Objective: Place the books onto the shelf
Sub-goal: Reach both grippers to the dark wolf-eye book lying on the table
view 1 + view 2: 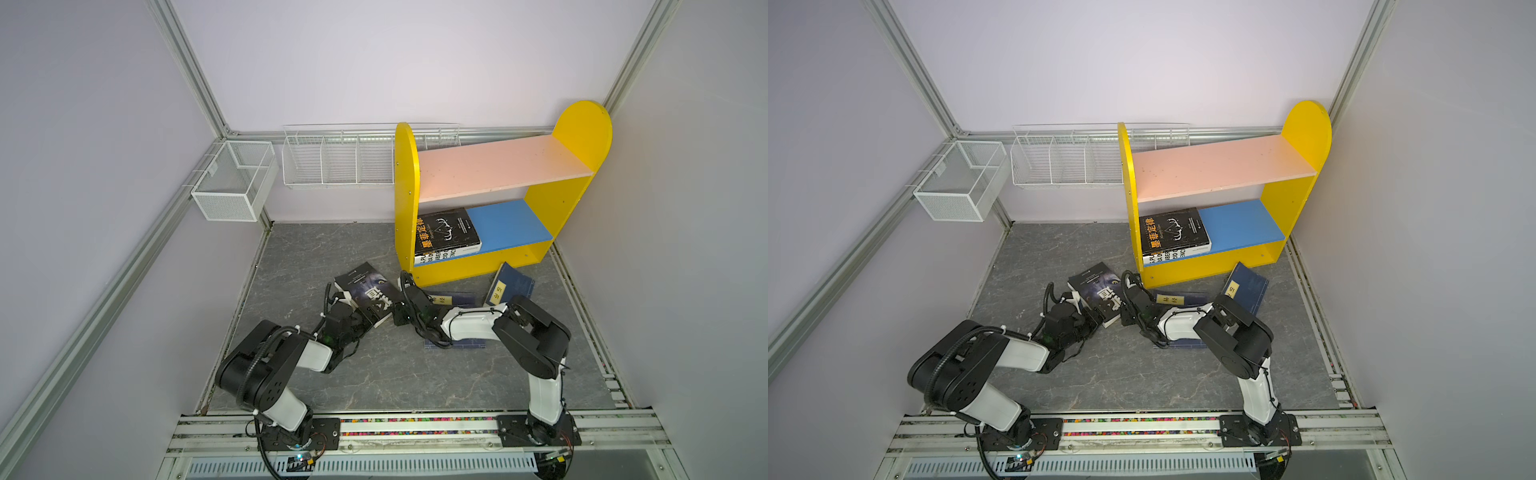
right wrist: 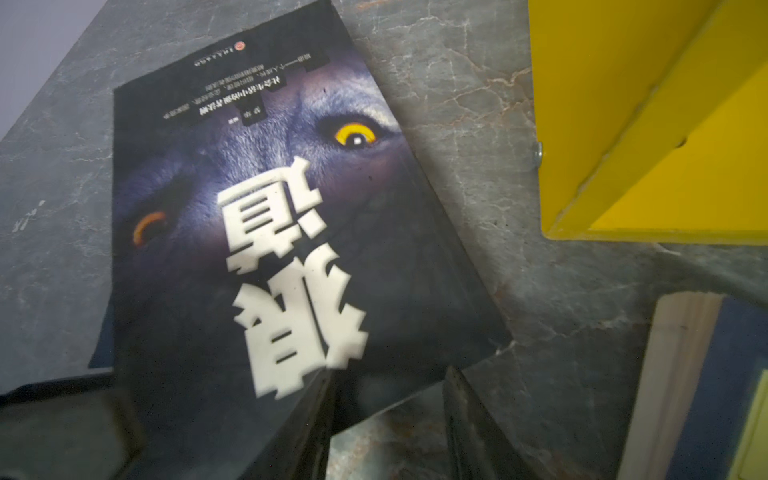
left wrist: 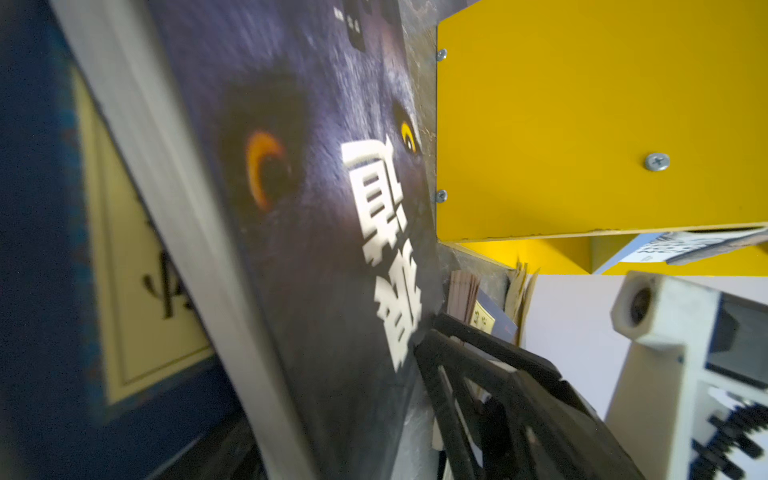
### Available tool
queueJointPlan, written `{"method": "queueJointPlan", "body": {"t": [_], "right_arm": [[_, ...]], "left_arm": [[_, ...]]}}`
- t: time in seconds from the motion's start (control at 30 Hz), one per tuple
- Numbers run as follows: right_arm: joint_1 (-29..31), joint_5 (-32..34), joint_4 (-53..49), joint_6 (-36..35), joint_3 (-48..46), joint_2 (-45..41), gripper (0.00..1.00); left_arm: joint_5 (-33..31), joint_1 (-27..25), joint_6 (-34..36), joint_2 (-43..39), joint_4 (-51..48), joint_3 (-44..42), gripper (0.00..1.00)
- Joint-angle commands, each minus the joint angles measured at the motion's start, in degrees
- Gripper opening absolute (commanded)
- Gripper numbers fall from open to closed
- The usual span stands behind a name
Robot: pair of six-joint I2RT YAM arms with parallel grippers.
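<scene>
A thick black book with a wolf's face lies tilted on the floor in front of the shelf. My left gripper straddles its near edge; in the left wrist view one finger stands a sliver off the cover, and the other is hidden behind the book. My right gripper is open at the book's near corner, with floor showing between its fingers. A black book with orange lettering lies on a white-and-blue book on the blue lower board. Navy books lie at the shelf's foot, lean on it, and lie under my right arm.
Two white wire baskets hang on the left and back walls, left of the shelf. The shelf's yellow side panel stands close to both grippers. Walls close in the grey floor on three sides.
</scene>
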Motion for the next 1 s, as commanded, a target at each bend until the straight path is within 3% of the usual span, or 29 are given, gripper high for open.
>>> {"method": "queueJointPlan", "body": {"t": [0.0, 0.17, 0.37, 0.57, 0.77, 0.87, 0.97], "right_arm": [[0.08, -0.23, -2.34, 2.24, 0.09, 1.99, 0.46], [0.10, -1.08, -2.87, 2.67, -0.01, 2.54, 0.45], [0.07, -1.23, -3.42, 2.88, -0.16, 2.48, 0.45], [0.08, -1.62, -3.74, 2.19, 0.06, 0.60, 0.45], [-0.06, -3.40, -3.77, -0.08, 0.59, -3.76, 0.47], [-0.46, -6.24, -3.73, -2.51, 1.39, -6.93, 0.54], [-1.47, -10.21, -4.22, -5.15, 2.25, -10.50, 0.65]], "left_arm": [[3.31, 0.10, -4.03, 5.09, 12.36, -2.33, 0.77], [2.73, 0.10, -8.30, 11.22, 26.34, -4.09, 0.74], [3.09, 0.10, -9.85, 12.65, 29.31, -3.89, 0.66], [2.76, 0.10, -9.38, 9.57, 24.19, -3.35, 0.44], [2.97, 0.01, -9.14, 6.96, 18.32, -2.58, 0.10], [3.36, -0.08, -9.10, 5.23, 16.17, -2.66, 0.02], [4.13, -0.08, -8.63, 1.53, 12.25, -2.84, 0.00]]}}
